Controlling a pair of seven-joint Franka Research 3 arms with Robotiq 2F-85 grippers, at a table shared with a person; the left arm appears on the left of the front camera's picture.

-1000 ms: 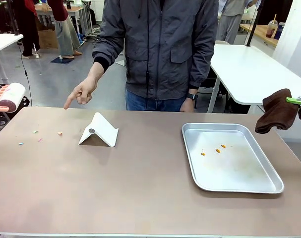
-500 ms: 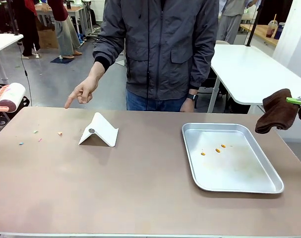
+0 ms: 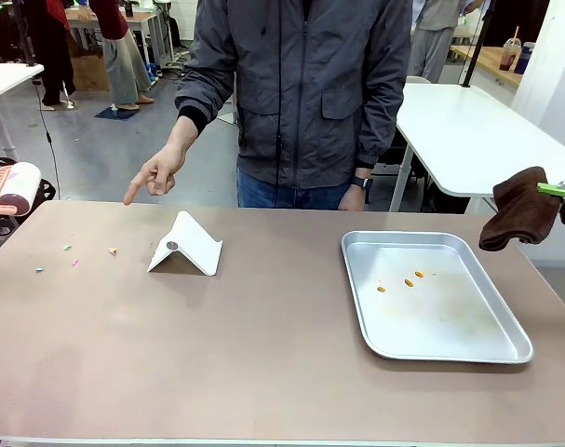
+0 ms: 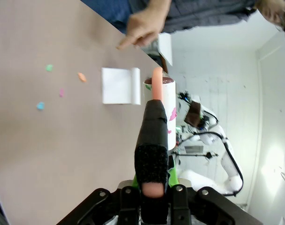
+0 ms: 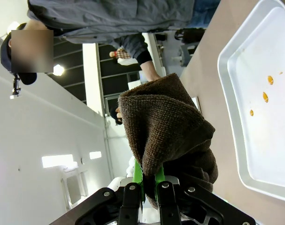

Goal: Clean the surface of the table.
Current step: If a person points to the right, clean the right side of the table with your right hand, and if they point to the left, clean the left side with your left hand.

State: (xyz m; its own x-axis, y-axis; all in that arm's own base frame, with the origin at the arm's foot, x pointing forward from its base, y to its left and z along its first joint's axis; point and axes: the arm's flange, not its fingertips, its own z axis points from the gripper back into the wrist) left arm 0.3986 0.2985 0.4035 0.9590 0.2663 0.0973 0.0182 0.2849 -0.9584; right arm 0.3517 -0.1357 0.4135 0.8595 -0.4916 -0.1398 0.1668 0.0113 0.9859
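The taupe tabletop [image 3: 263, 372] is spread across the front view. Toward its 10 o'clock a few coloured scraps [image 3: 74, 262] are scattered, and a person's hand [image 3: 156, 175] is pointed down toward them from the far edge. A white folded stand [image 3: 191, 244] is set at 3 o'clock of the scraps. A metal tray [image 3: 450, 321] carrying orange crumbs [image 3: 409, 281] is placed at the tabletop's 3 o'clock. The left gripper [image 4: 151, 187] is clamped on the handle of a lint roller [image 4: 169, 112], held off the 9 o'clock edge. The right gripper [image 5: 149, 183] is clamped on a brown cloth [image 5: 165, 126], held off the 2 o'clock edge.
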